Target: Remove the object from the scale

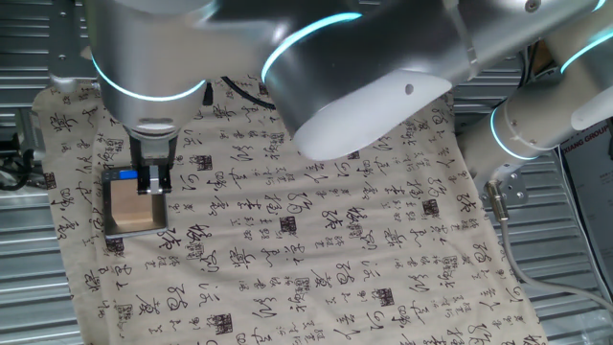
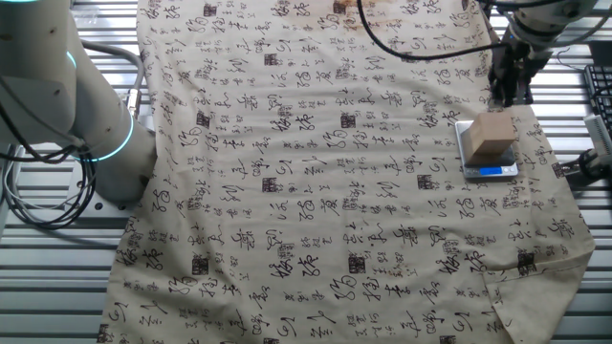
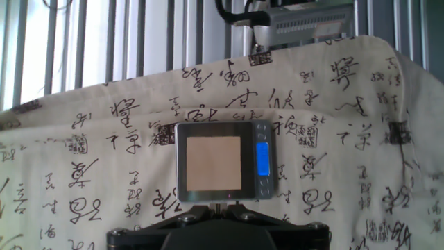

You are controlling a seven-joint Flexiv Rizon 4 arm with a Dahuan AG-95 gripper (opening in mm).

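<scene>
The tan wooden block (image 1: 132, 203) sits on the small dark scale (image 1: 129, 231) at the left of the cloth. The scale's blue display (image 1: 123, 175) is lit. My gripper (image 1: 154, 182) hangs well above the block, fingers together and holding nothing. In the other fixed view the block (image 2: 490, 139) stands on the scale (image 2: 491, 173) and the gripper (image 2: 507, 93) is above it. The hand view looks down on the block (image 3: 214, 164) and the scale (image 3: 182, 194), with the gripper (image 3: 219, 205) at the bottom edge.
A beige cloth with black calligraphy (image 1: 316, 240) covers the table. Metal slats (image 2: 57, 287) lie around it. The arm's base (image 2: 86, 124) stands at the left of the other fixed view. A dark cable (image 2: 411, 48) crosses the cloth's far edge. A grey box (image 3: 298, 21) stands beyond the cloth.
</scene>
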